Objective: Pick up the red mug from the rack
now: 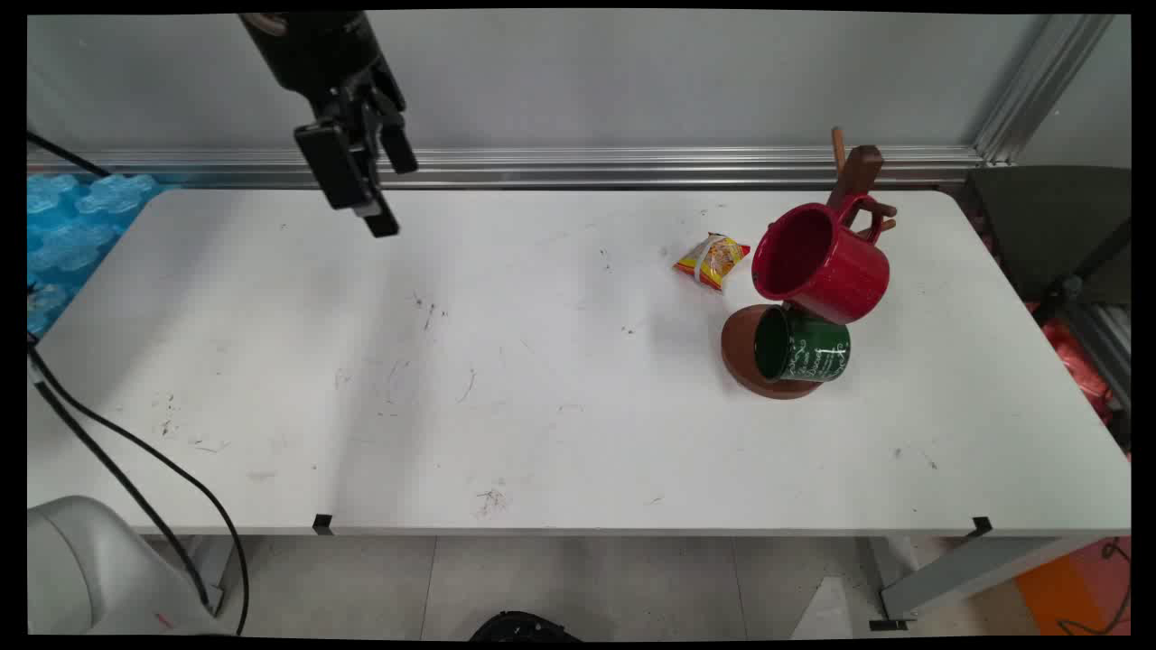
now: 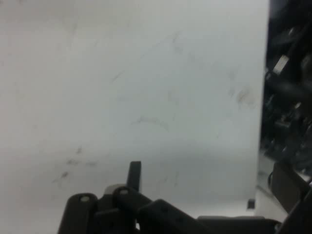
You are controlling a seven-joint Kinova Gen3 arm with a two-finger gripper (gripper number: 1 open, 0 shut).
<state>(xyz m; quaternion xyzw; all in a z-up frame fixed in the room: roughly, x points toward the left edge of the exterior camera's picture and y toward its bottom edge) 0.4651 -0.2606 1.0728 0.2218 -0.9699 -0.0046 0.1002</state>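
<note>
My gripper (image 1: 394,195) hangs high over the table's far left part, open, with nothing between its fingers. It is far from everything on the table. At the right stands a brown wooden mug tree (image 1: 856,177) on a round base. A red mug (image 1: 824,264) hangs from it by the handle, mouth turned left. Below it a dark green mug (image 1: 804,346) with white lettering rests at the base, mouth also to the left. A small yellow and red snack packet (image 1: 713,260) lies just left of the red mug. The hand view holds the scuffed white table (image 2: 146,97) below the gripper and dark clutter past the table's edge at the right.
The white table (image 1: 506,406) carries dark scuff marks. Blue bubble wrap (image 1: 63,226) lies beyond its left end, and black cables (image 1: 135,469) hang at the near left. A metal rail (image 1: 632,167) runs along the wall behind. Past the right end sit a dark box and red material.
</note>
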